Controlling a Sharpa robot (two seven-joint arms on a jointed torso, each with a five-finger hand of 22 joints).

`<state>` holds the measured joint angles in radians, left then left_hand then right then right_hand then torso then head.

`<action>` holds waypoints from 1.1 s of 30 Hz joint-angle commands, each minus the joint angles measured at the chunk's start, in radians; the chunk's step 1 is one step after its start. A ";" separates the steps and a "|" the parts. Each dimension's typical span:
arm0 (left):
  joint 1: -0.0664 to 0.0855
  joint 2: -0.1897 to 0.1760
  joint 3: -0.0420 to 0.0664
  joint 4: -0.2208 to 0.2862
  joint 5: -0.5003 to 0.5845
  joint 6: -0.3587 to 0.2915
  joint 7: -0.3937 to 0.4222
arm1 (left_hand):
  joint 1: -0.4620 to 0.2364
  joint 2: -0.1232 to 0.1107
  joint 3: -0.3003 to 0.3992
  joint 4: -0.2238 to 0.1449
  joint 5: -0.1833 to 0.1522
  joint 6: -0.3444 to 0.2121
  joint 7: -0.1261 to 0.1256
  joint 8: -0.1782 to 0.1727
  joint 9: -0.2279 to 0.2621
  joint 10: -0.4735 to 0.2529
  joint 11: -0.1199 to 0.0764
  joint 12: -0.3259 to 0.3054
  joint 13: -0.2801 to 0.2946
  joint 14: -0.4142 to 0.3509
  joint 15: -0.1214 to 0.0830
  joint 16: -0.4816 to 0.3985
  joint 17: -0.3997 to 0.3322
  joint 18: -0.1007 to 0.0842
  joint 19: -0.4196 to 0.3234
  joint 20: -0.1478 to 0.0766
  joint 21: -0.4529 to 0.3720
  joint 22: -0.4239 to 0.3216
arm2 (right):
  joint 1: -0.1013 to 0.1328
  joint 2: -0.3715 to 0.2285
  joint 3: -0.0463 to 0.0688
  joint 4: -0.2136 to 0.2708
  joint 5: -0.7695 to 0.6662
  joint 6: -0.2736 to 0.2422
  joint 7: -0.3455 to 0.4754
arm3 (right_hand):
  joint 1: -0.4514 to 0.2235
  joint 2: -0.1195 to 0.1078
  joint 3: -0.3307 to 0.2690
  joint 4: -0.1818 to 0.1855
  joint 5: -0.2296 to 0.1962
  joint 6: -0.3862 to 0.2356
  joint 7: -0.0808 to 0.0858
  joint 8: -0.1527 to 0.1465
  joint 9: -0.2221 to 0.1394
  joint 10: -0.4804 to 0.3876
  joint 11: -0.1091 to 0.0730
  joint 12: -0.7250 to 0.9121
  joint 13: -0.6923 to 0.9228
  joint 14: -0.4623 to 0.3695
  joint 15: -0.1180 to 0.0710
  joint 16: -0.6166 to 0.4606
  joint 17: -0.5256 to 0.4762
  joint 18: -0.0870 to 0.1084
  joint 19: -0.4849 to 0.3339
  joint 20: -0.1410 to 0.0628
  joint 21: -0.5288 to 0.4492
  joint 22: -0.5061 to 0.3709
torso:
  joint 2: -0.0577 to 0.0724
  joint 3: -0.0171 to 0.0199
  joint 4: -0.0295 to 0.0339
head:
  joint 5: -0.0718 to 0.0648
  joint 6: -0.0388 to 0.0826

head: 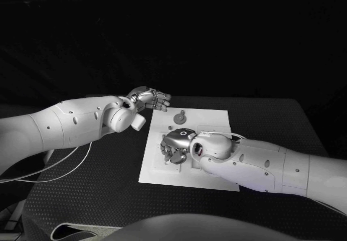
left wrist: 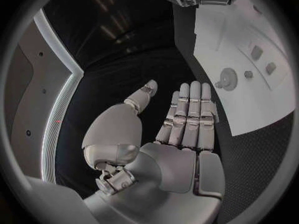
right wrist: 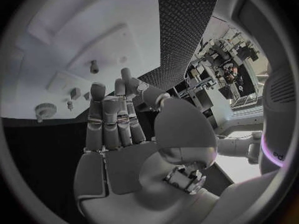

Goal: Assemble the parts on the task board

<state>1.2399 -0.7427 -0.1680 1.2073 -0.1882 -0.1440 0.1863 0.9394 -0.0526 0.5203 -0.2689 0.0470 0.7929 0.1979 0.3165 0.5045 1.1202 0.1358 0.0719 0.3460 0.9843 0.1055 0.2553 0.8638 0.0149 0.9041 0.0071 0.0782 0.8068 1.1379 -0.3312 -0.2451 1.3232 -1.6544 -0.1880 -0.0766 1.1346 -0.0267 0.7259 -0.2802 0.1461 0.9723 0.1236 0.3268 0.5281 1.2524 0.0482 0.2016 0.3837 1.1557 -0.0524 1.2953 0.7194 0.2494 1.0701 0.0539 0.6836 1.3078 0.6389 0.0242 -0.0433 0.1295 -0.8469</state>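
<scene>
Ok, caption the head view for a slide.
Right hand hovers closed over the task board; left hand waits open beside it.

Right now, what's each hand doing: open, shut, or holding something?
Left hand: open, fingers straight, holding nothing, beside the task board.
Right hand: closed, over the task board.

The right hand (head: 177,146) covers the middle of the task board (head: 209,120), hiding parts beneath it.

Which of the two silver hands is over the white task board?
The right hand is over the white task board; the left hand is beyond its far-left corner.
</scene>
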 commanded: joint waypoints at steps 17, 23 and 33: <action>0.001 0.007 0.001 0.001 -0.002 0.013 0.008 | -0.005 0.005 -0.006 0.002 0.003 -0.003 0.001 0.004 -0.001 -0.004 0.000 0.001 -0.001 0.009 0.001 -0.005 0.002 -0.003 0.000 0.000 -0.004 -0.001 | -0.015 0.025 0.000 -0.032 -0.063 0.045 -0.004 | -0.001 0.010 0.006 -0.005 0.002 0.022 -0.003 0.023 0.035 0.004 0.002 0.003 0.003 0.001 -0.008 -0.003 0.002 0.012 0.002 -0.001 0.005 0.019 | 0.000 0.0017 -0.0020 | 0.006 -0.005; 0.001 0.009 0.001 0.000 -0.002 0.013 0.008 | -0.005 0.005 -0.006 0.002 0.003 -0.003 0.001 0.004 -0.001 -0.004 0.000 0.001 -0.001 0.009 0.001 -0.005 0.002 -0.003 0.000 0.000 -0.004 -0.001 | -0.016 0.024 0.000 -0.037 -0.063 0.051 -0.003 | -0.001 0.010 0.006 -0.006 0.002 0.022 -0.004 0.023 0.036 0.004 0.002 0.002 0.003 0.001 -0.008 -0.003 0.003 0.012 0.001 -0.001 0.005 0.019 | 0.000 0.0019 -0.0020 | 0.007 -0.006; 0.001 0.010 0.001 0.000 -0.002 0.015 0.008 | -0.004 0.005 -0.006 0.002 0.003 -0.003 0.001 0.004 -0.002 -0.004 0.000 0.001 -0.001 0.009 0.001 -0.006 0.002 -0.003 0.000 0.000 -0.005 -0.002 | -0.030 0.033 0.000 -0.063 -0.067 0.042 -0.002 | -0.002 0.011 0.007 -0.006 0.002 0.022 -0.004 0.023 0.037 0.004 0.002 0.002 0.005 0.001 -0.008 -0.003 0.003 0.012 0.001 -0.001 0.005 0.020 | 0.000 0.0019 -0.0015 | 0.008 -0.010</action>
<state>1.2399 -0.7351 -0.1679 1.2058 -0.1883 -0.1430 0.1858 0.9395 -0.0526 0.5203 -0.2689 0.0470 0.7929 0.1979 0.3165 0.5046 1.1202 0.1358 0.0719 0.3460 0.9843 0.1055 0.2553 0.8645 0.0148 0.9041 0.0071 0.0782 0.8068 1.1109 -0.3026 -0.2453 1.2644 -1.7045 -0.1545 -0.0792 1.1337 -0.0279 0.7259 -0.2858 0.1422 0.9751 0.1208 0.3268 0.5281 1.2521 0.0484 0.2009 0.3884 1.1571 -0.0550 1.2953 0.7210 0.2515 1.0700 0.0541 0.6836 1.3075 0.6387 0.0260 -0.0454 0.1373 -0.8559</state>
